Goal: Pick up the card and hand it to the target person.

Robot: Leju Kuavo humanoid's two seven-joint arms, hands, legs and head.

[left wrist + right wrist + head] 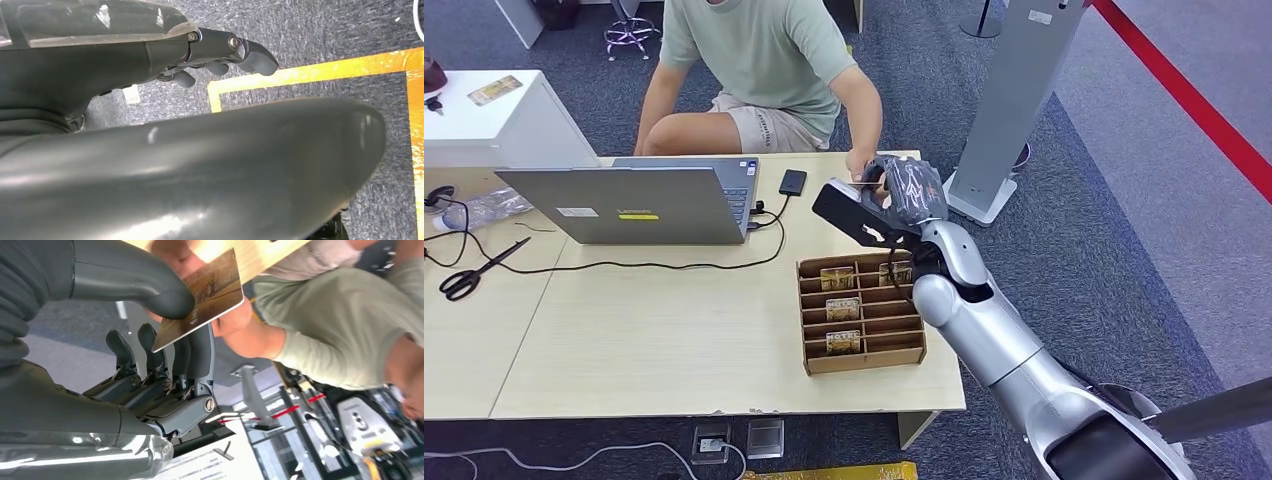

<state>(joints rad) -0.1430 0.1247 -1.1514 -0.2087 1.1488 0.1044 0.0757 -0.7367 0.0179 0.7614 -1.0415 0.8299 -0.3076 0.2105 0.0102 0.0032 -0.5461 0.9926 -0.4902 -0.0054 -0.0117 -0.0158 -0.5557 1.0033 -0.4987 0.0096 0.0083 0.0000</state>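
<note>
My right hand [902,192] is raised over the desk's far right corner, pinching a brown-gold card [206,295] between its thick thumb and a dark finger. In the right wrist view the hand [165,330] holds one end of the card, while a person's hand [235,322] grasps the other end. The person [759,70], in a pale green shirt, sits behind the desk with an arm reaching to my hand. My left hand [220,57] hangs over the grey carpet, its fingers extended and nothing held.
A wooden card rack [861,312] with several cards stands just below my right hand. A laptop [639,200], a black phone [792,181], cables and scissors [469,275] lie on the desk [654,350]. A grey pillar [1014,100] stands to the right.
</note>
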